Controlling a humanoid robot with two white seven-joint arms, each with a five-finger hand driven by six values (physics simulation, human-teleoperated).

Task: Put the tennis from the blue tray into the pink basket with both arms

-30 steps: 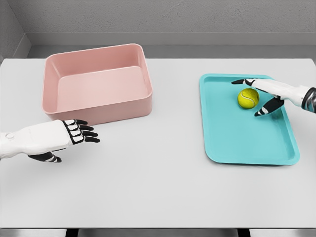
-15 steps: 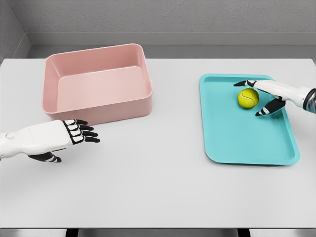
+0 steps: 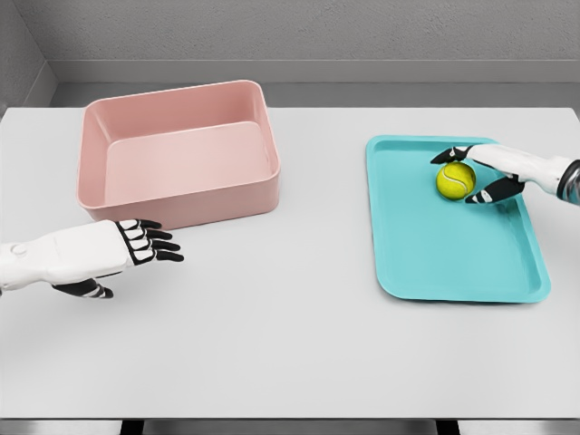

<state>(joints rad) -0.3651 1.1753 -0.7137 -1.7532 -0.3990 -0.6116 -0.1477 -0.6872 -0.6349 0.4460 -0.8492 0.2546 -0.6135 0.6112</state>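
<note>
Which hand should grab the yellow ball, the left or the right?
The right hand. Its fingers already curl around the tennis ball on the blue tray. The left hand hovers far off, near the pink basket.

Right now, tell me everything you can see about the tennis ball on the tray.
The tennis ball is yellow-green and fuzzy-looking, with a pale curved seam. It sits on the floor of the blue tray, in the far part toward its right side. The right hand reaches in from the right, its dark-tipped fingers curving around the ball from behind and in front. Whether they press on it I cannot tell.
</note>
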